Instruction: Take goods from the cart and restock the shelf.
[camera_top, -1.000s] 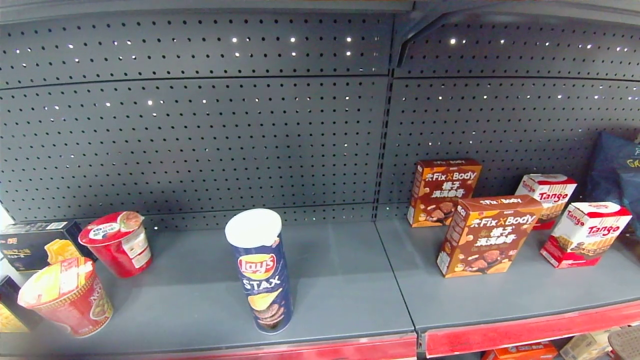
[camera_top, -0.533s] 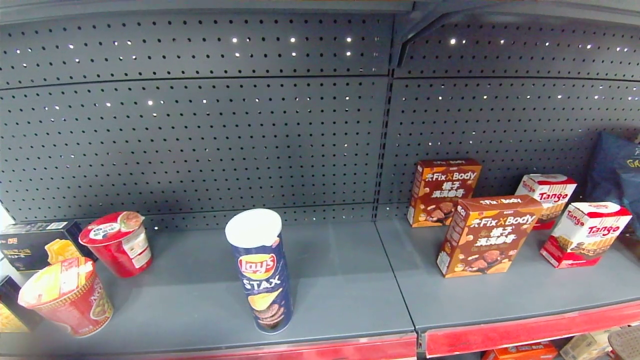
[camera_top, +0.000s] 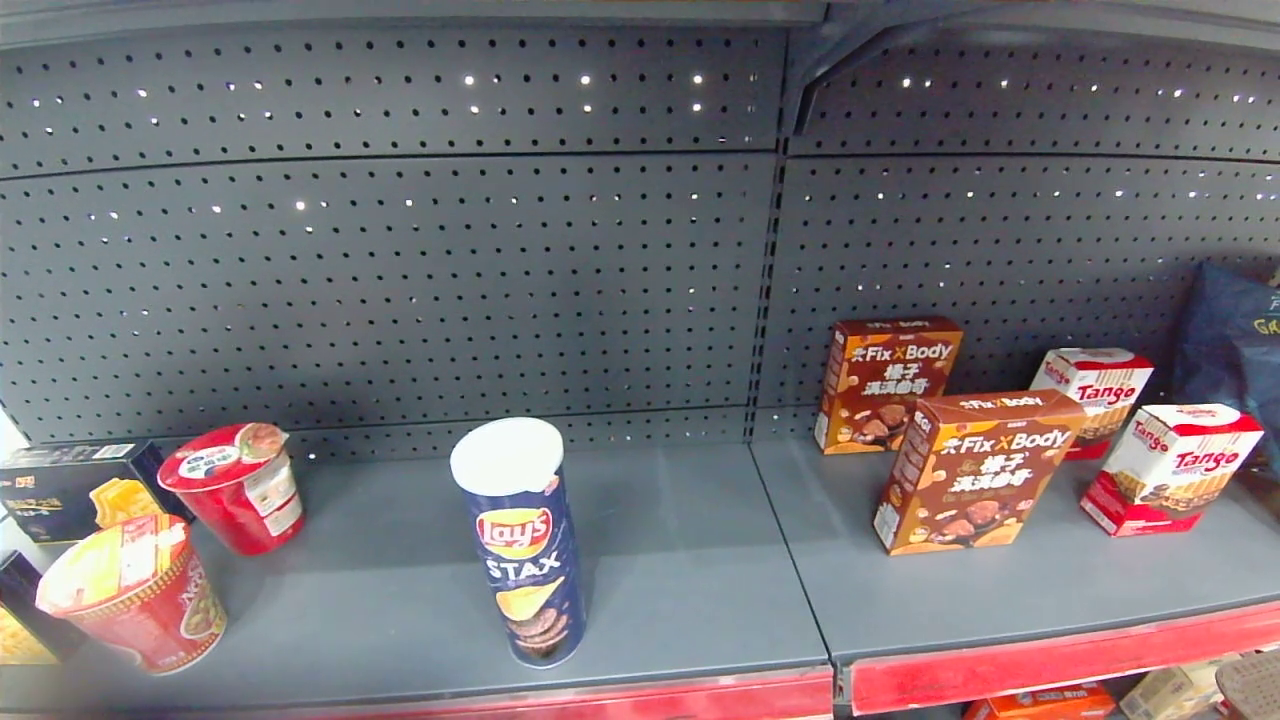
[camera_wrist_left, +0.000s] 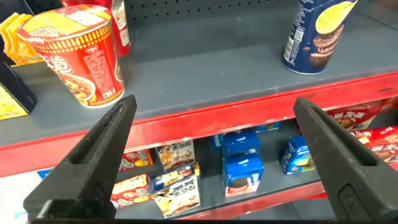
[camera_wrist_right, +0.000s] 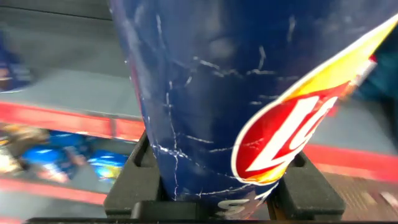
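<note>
A blue chip can with a white lid stands upright near the front of the grey shelf; its base is seen as the can in the left wrist view. My left gripper hangs open and empty just in front of and below the shelf's red front edge. My right gripper is shut on a second blue chip can, held upright between its fingers, with a shelf's red edge behind it.
Two red noodle cups and dark boxes stand at the shelf's left. Brown boxes, red-white boxes and a blue bag fill the right. Blue packs sit on the shelf below.
</note>
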